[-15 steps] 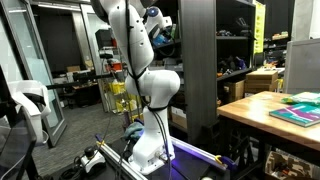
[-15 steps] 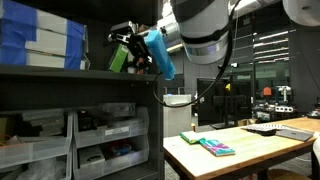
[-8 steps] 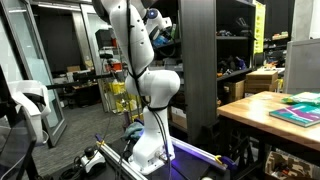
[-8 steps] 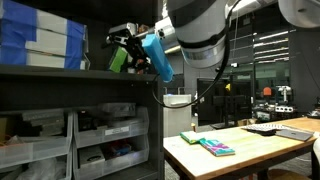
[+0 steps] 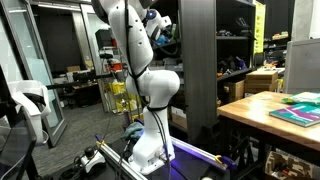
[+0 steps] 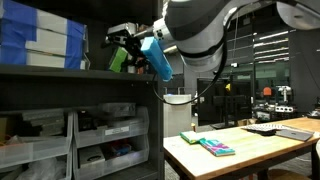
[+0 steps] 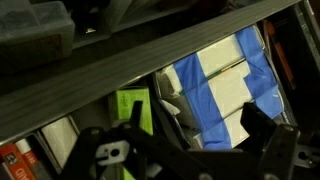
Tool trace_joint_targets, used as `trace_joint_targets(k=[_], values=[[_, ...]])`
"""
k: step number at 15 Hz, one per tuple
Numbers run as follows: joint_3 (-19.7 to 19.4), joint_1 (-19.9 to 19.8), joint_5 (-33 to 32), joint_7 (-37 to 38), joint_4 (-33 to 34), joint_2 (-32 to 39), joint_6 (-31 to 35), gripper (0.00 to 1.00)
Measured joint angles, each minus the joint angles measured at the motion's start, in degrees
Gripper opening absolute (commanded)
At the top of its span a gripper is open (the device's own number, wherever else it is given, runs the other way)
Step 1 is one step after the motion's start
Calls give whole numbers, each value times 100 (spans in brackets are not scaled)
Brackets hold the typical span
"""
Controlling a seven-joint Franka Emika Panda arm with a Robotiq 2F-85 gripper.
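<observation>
Up at the top shelf of the dark shelf unit [image 6: 80, 73], the claw [image 6: 118, 48] sits level with the shelf front, at 10 o'clock in an exterior view. Its jaws are spread wide, with nothing between them and no grip on anything. The wrist view agrees: the claw [image 7: 178, 140] shows one finger [image 7: 100, 155] at 7 o'clock of the frame and the other at 5 o'clock, with a clear gap between.

The green item [image 6: 118, 59] is just beside the claw, at its 6 o'clock. In the wrist view the green item [image 7: 133, 108] is a lime slab standing behind the shelf rail [image 7: 150, 55], at 11 o'clock from the jaw gap. I cannot tell whether it touches the claw. The blue-and-white boxes [image 7: 225, 85] are stacked at 1 o'clock from the gap, deeper in. The same boxes [image 6: 40, 40] lie at 9 o'clock from the claw in the exterior view.

Hard to make out:
- The shelf rail runs diagonally across the wrist view and covers part of what stands behind it.
- The green item's outline and print are unreadable, and its lower end is lost behind the claw body.
- From the other side, the claw [image 5: 160, 25] is small and partly hidden by the arm's own hand, so the jaws cannot be read there.

Room to move:
- The rail runs close along the claw, and the boxes close off 9 o'clock.
- There is open air at 3 o'clock, back along the arm [image 6: 195, 30].
- The worktop [image 6: 250, 150] lies well apart at 4 o'clock and carries teal books [image 6: 215, 147].
</observation>
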Motion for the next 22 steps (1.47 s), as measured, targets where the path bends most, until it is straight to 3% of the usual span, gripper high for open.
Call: trace_joint_targets(k=[13,22], values=[[1156,-1398,-109,44,-11,-70,44,100],[1620,-1877,-71,115,1,-191,24,100]])
